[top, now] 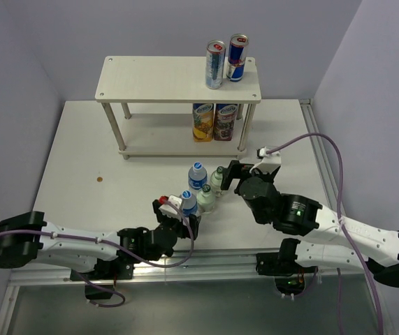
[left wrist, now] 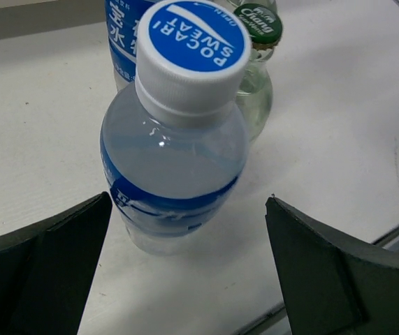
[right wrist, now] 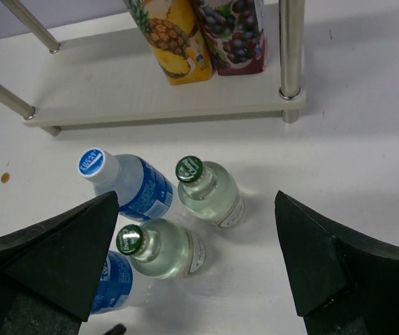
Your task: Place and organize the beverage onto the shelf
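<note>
Left end effector (left wrist: 189, 206), jaws apart and flanking the Pocari Sweat bottle (left wrist: 175, 150): seemingly full, so weighty, with smooth plastic likely slippery; the labelled waist seems the best hold.

A shelf (top: 157, 78) with pale cream wood-grain boards and silver legs. The two cans (top: 215, 64) are blue and silver (with touches of red). The pineapple carton (right wrist: 171, 38) is yellow and orange; the grape carton (right wrist: 230, 31) is dark purple-red. The Pocari Sweat bottle (left wrist: 175, 160) is clear with a blue band, its white cap (left wrist: 191, 38) printed with a blue disc and white lettering. Two glass bottles (right wrist: 209, 192) are pale, green-capped. The worktop (top: 80, 174) is white.
</note>
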Robot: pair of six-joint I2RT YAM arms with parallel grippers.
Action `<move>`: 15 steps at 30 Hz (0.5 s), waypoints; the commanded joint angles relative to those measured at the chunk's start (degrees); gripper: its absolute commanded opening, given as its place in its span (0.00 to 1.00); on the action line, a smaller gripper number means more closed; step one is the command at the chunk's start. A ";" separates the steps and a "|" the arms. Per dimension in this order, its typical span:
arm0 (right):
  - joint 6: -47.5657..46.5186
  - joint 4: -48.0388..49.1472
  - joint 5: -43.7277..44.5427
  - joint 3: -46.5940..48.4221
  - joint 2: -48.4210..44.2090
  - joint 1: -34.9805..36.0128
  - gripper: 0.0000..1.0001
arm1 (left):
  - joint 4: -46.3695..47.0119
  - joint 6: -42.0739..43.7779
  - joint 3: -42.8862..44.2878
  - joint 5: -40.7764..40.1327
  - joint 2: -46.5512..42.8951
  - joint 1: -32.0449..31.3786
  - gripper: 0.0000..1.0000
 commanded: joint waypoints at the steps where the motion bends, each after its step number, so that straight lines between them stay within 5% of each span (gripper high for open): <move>1: 2.40 -0.58 0.93 -1.54 -2.06 0.51 1.00 | 9.81 1.53 -0.94 -0.93 3.30 2.38 0.99; 6: 2.49 0.03 0.49 -4.18 -4.69 0.51 1.00 | 16.84 3.19 -2.43 2.41 8.84 7.75 0.99; 15: 3.28 0.56 0.31 -7.08 -6.28 0.51 1.00 | 24.68 6.54 -2.52 7.51 14.03 14.17 0.67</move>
